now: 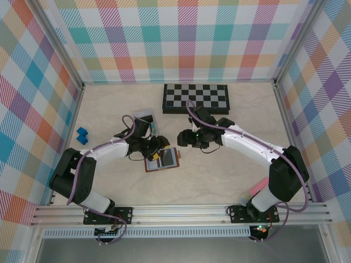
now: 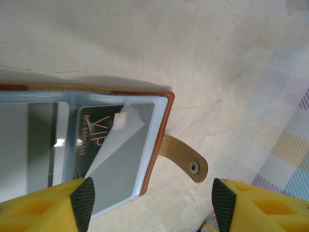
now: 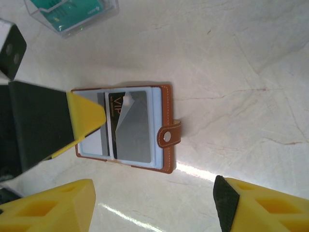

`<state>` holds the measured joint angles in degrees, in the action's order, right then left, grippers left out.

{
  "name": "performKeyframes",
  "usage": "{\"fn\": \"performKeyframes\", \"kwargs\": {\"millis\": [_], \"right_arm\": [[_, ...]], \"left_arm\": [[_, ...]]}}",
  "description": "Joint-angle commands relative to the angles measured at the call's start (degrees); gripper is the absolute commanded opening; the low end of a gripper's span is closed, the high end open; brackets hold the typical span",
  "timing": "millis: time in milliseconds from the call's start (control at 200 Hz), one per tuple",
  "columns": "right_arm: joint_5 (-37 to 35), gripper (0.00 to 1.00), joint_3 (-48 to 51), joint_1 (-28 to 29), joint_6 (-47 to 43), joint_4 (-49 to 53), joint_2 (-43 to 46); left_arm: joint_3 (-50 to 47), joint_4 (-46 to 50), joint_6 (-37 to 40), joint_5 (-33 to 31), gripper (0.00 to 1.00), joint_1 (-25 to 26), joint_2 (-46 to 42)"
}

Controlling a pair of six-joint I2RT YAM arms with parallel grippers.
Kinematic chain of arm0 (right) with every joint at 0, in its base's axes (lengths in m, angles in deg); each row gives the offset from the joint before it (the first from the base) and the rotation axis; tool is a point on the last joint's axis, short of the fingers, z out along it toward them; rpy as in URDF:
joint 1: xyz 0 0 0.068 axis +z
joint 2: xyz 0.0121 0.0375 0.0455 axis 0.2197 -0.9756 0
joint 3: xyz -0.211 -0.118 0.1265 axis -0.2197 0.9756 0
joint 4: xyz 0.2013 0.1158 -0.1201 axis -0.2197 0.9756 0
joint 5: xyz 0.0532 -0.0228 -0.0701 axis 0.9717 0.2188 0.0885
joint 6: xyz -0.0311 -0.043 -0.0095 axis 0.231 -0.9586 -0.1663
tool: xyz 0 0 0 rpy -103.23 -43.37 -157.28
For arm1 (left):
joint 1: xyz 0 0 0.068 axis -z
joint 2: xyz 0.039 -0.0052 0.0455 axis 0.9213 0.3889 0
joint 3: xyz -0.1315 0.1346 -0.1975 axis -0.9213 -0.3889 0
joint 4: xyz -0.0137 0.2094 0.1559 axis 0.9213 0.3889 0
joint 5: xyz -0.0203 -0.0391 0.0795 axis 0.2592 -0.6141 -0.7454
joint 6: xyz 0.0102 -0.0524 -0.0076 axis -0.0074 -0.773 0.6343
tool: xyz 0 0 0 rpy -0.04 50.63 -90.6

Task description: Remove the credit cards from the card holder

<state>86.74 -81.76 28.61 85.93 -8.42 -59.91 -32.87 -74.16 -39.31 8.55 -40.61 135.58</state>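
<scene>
We see the small brown leather card holder (image 1: 162, 159) lying open and flat on the pale marble-patterned table (image 1: 230, 175), between the two arms, with its blue-grey lining turned up. In the left wrist view, a dark card (image 2: 96, 140) with the letters VIP sits inside a clear pocket of one page. The small brown clasp tab (image 2: 186, 157) sticks out over the table.

The left gripper (image 2: 152, 208) hangs just above the holder. Its yellow fingers (image 2: 38, 208) with black pads stand wide apart and grip nothing. One finger is over the page and the other is by the holder's back edge. We cannot tell if either touches.

The right gripper (image 3: 152, 208) is near the holder, and its fingers are also wide and empty.

A clear plastic tray (image 3: 110, 8) with teal cards (image 3: 67, 12) stands behind the holder. A black-and-grey chessboard (image 1: 196, 97) lies further back, and a small blue block (image 1: 82, 135) is at the left.
</scene>
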Motion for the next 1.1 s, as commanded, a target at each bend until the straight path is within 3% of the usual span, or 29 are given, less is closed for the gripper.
{"fn": "performKeyframes", "kwargs": {"millis": [0,300,535,635,730,860,1095], "right_arm": [[3.4,0.68,1.5,0.1,-0.8,0.8,1.6],[6.0,0.68,3.2,0.2,-1.5,0.3,2.4],[10.8,0.66,4.0,0.6,0.4,-3.5,-0.7],[10.9,0.65,4.2,0.7,1.6,-5.1,-2.0],[11.3,0.59,2.8,0.8,2.4,-5.0,-4.6],[13.2,0.47,-0.6,1.3,1.9,-4.5,-8.7],[12.8,0.34,-8.1,2.8,2.0,-2.0,-14.9]], "left_arm": [[2.6,1.2,-3.8,-2.6,0.68,0.2,-1.4],[10.0,11.9,-0.8,-5.7,0.72,0.6,-3.1],[7.3,15.0,1.2,-7.2,0.76,0.4,-10.1],[3.3,13.1,1.5,-8.0,0.85,0.0,-14.7],[0.5,10.6,2.0,-8.6,0.93,-0.5,-18.6],[-1.1,9.5,2.6,-7.6,0.95,-1.0,-19.7],[-3.4,5.4,6.6,-4.7,0.84,-1.2,-16.4]]}}
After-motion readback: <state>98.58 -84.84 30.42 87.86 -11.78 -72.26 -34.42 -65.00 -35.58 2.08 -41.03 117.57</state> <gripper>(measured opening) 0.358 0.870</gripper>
